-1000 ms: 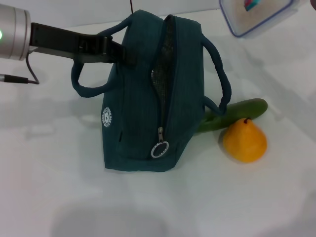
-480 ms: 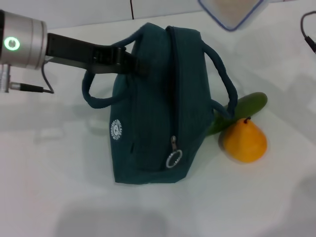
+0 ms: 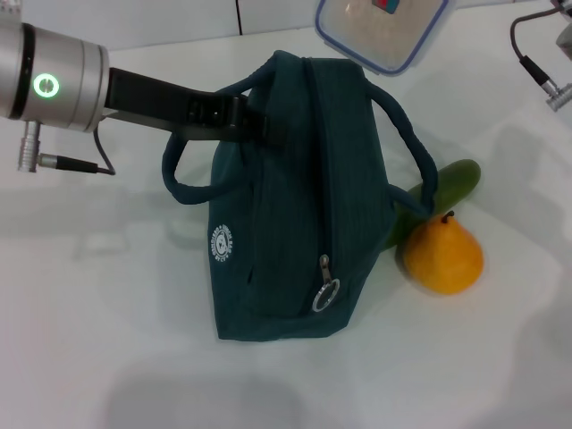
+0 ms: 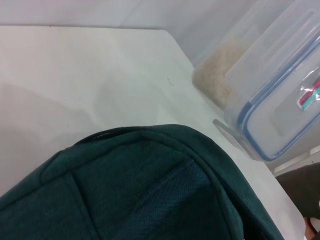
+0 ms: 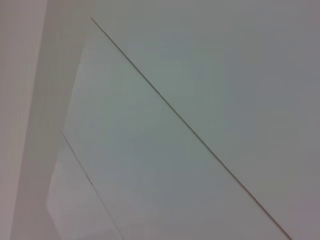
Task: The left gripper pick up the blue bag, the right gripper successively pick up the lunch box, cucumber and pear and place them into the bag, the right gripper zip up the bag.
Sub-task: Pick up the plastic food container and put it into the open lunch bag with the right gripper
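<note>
At about ten o'clock in the head view, the left gripper (image 3: pixel 255 125) reached in from the left edge, its black fingers closed on the top fabric of the blue bag (image 3: pixel 304 206), inside the near handle's loop; how tightly the jaws met was hidden by the fabric. Behind the jaw ran the black arm to a silver wrist with a lit green ring (image 3: pixel 46 86).

The bag stood at centre, its zipper line running up the top toward twelve o'clock, the round metal ring pull (image 3: pixel 325 296) hanging at its six o'clock end. A small white round logo (image 3: pixel 221 244) sat on the bag's left face; its writing was too small to read.

The lunch box (image 3: pixel 380 27), clear with a blue rim, hung at twelve to one o'clock above the bag's far end, with a red-and-teal label whose text was unreadable. What held it lay out of frame, so the right gripper's jaws could not be judged.

At four o'clock the pear (image 3: pixel 442 256) touched the cucumber (image 3: pixel 442 192), which lay partly behind the bag's far handle.
</note>
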{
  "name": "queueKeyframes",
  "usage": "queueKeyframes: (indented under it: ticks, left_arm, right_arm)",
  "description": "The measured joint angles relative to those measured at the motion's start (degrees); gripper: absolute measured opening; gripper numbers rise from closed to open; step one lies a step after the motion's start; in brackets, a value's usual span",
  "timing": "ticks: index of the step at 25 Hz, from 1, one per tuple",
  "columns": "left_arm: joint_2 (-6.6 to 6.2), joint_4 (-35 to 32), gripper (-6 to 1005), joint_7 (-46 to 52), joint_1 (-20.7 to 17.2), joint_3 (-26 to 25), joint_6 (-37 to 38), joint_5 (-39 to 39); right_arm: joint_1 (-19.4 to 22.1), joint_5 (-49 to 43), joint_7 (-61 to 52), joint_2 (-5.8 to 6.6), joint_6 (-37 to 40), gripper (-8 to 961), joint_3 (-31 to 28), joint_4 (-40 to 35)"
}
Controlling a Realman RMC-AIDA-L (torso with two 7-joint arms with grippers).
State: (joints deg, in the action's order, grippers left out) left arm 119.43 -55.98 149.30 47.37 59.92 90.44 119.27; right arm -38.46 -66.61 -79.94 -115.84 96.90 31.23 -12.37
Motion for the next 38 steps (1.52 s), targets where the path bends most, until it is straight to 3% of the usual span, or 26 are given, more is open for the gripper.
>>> queueKeyframes:
  ticks: [20,38]
  left_arm:
    - [0.01,0.00,45,-0.21,0.63,0.72,-2.08,0.03]
    - [-0.47,1.86,44,-0.08,0.77,0.13,-5.73,-0.37]
  right_arm:
    - [-3.38,0.05,-0.15,-0.31,0.97,92,3.37,0.38]
    - [-1.20,-0.35,0.90,-0.34,0.41,89,10.06,3.07]
